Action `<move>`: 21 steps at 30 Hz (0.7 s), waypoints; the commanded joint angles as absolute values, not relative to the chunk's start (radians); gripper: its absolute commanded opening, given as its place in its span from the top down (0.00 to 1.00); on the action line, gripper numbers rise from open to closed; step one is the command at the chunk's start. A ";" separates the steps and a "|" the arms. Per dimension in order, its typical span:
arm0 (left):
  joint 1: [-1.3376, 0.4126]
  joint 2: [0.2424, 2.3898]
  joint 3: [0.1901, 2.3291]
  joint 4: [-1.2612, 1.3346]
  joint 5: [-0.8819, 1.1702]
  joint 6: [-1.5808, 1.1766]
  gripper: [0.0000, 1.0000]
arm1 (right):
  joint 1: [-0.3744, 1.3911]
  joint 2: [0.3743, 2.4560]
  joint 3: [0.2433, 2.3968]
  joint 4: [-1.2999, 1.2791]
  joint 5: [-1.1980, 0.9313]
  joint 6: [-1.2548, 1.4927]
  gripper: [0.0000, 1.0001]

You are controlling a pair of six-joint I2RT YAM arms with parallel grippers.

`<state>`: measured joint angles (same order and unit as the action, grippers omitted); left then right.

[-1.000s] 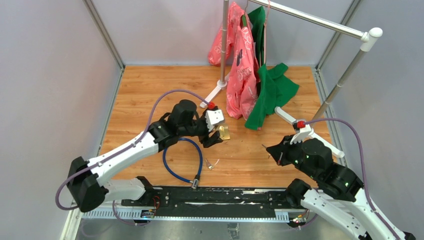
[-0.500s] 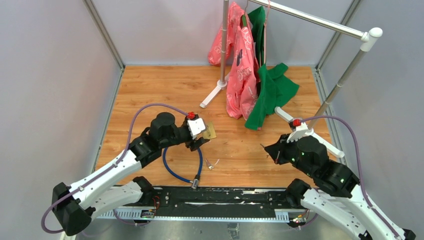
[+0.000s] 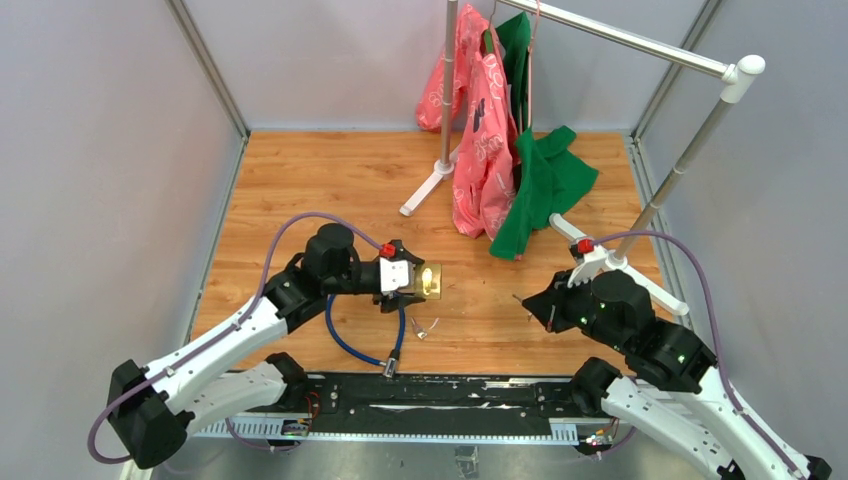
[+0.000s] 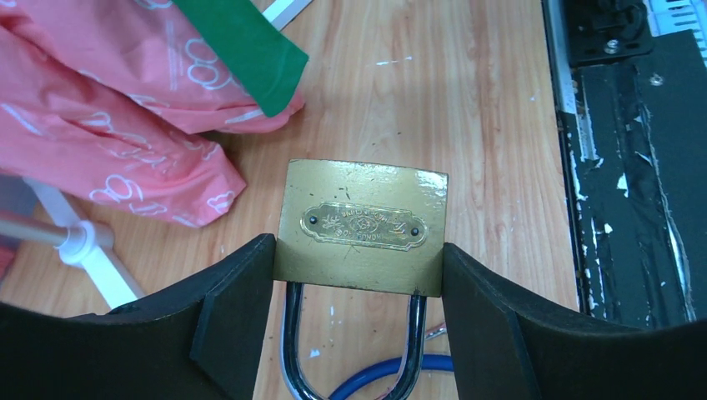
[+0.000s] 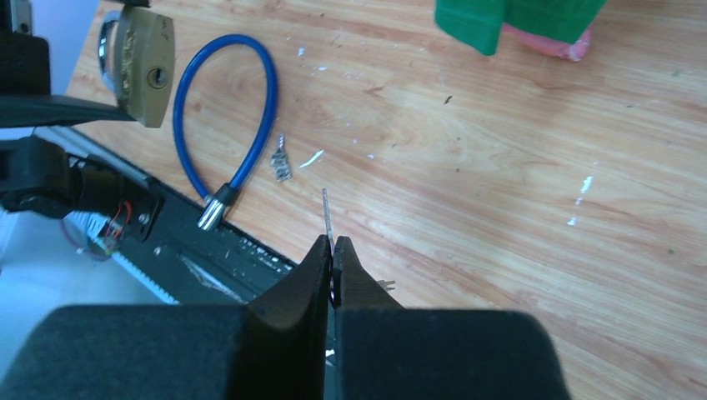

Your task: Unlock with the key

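My left tool (image 4: 357, 260) clamps the brass padlock (image 4: 363, 223) by its sides above the wooden table (image 3: 330, 180), keyhole facing my right tool (image 5: 333, 250), pinched shut on the key (image 5: 327, 212), well apart

Bright, even light from overhead in all three views, no hard shadows. Top view is sharp throughout, with only faint soft shadows under the arms (image 3: 230, 335) and the hanging clothes (image 3: 490, 150) on the wooden table (image 3: 330, 180). Small glare spot on the brass padlock (image 3: 430, 280); highlight along the metal rail (image 3: 620, 38). Wide lens, so the wall posts lean outward at the edges. Left wrist view: padlock (image 4: 361, 227) face crisp, slight sheen on its top edge; black fingers (image 4: 233, 325) near the lens show little detail. Right wrist view: table (image 5: 500, 167) in focus, fingers (image 5: 292, 333) at the bottom blurred and nearly black. The thin key (image 5: 327, 212) is seen edge-on and barely readable. Top left corner washed out.
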<state>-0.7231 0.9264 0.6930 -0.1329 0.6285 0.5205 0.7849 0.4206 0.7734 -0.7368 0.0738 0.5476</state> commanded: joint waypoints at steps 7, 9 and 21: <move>-0.721 0.919 0.684 -0.013 0.754 0.650 1.00 | 0.774 0.425 0.748 -0.739 -0.247 0.593 1.00; -0.721 0.928 0.695 -0.011 0.790 0.673 1.00 | 0.775 0.422 0.751 -0.719 -0.272 0.615 1.00; -0.721 0.985 0.804 0.062 1.032 0.668 1.00 | 0.775 0.514 0.798 -0.520 -0.451 0.783 1.00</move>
